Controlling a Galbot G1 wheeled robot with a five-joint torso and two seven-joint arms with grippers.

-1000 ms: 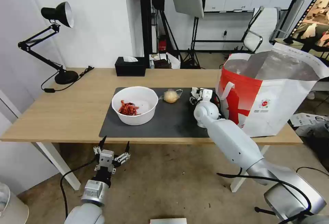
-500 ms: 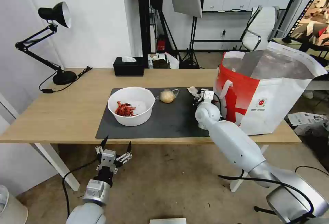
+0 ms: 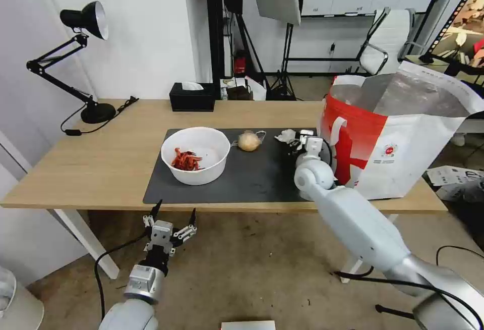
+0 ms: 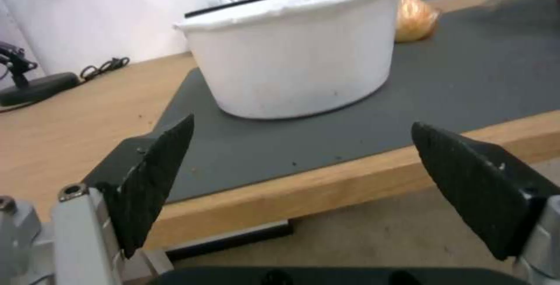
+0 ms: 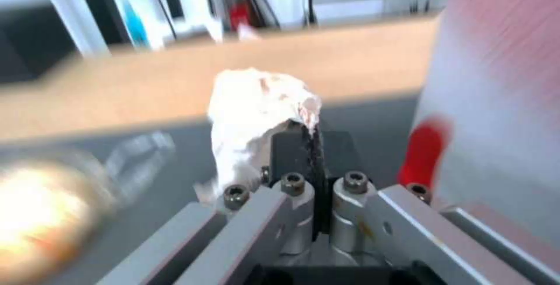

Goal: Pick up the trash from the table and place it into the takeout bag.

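Right wrist view: we see our right end effector [image 5: 309, 132] clamped on the tissue [image 5: 251, 110]; head view: left end effector [image 3: 173, 212] wide in front of the table [image 3: 101, 168].

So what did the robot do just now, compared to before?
The right pincer, shut on the crumpled tissue, has carried it a little toward the takeout bag. The bowl, wrapped lump and left pincer, open in front of the table, stayed put.

The table [image 3: 101, 163] bears a mat [image 3: 252, 178], takeout bag [image 3: 398, 153], lamp [image 3: 96, 113] and tissue box [image 3: 191, 99].
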